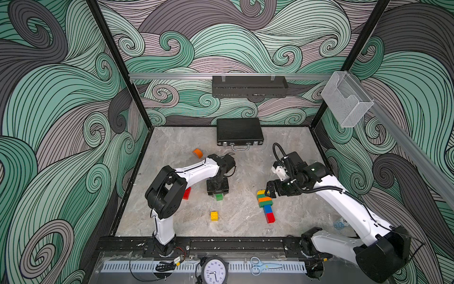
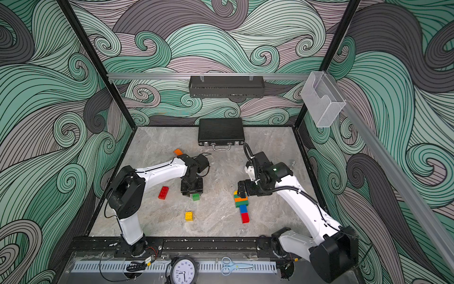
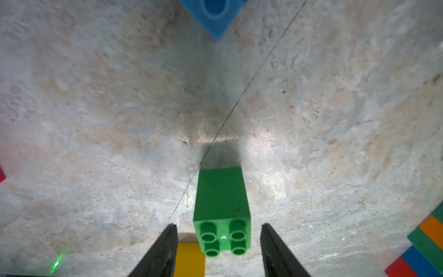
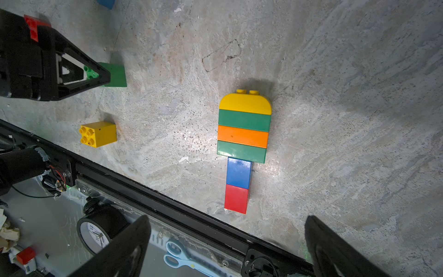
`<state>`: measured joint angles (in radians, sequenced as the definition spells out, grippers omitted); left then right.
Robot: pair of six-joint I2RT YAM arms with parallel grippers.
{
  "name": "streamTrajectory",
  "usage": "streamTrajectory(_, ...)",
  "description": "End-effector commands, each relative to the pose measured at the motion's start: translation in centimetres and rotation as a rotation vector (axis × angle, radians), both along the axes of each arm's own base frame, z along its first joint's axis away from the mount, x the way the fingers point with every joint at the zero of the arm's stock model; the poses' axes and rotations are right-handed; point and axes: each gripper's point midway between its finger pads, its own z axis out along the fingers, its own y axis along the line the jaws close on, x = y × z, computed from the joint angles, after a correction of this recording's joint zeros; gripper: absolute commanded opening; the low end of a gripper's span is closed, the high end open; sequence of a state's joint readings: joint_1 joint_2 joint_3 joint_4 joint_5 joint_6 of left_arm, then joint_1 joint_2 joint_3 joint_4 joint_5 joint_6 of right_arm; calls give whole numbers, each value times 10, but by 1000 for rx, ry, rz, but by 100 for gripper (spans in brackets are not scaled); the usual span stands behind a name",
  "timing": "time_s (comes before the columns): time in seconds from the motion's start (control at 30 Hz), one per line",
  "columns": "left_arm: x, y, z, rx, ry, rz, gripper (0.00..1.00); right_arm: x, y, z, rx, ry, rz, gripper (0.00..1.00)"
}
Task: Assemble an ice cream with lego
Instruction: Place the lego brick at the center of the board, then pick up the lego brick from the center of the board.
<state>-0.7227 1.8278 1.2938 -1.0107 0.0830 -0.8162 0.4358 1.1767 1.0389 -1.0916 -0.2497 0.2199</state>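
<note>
A green square lego brick stands upright on the stone table, studs facing my left wrist camera. My left gripper hangs over it, open, with a gap between the brick and each finger. In both top views the brick peeks out just below that gripper. The built ice cream lies flat: yellow dome, green, orange and green bars, then a blue and red stick. My right gripper hovers open over its dome end, holding nothing.
Loose lego lie around: a yellow square brick, a red oblong brick, an orange half-round piece and a blue brick. A black briefcase sits at the back. A clock and scissors lie beyond the front rail.
</note>
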Motion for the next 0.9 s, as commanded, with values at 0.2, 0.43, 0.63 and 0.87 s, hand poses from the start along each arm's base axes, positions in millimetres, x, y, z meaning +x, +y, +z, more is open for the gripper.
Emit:
streamTrajectory(0.2,-72,24,39,22,24,-21,56,-11,-1,15,28,8,17,99)
streamTrajectory(0.43,-90,25,21,30,-21,42,69,-11,-3,15,26,0,13,99)
streamTrajectory(0.63,-76,7,13,24,-41,18,71,-15,-7,17,17,-12,-2,99)
streamTrajectory(0.87,-83,13,-11,53,-4,47,66,-21,-13,31,13,-26,-21,99)
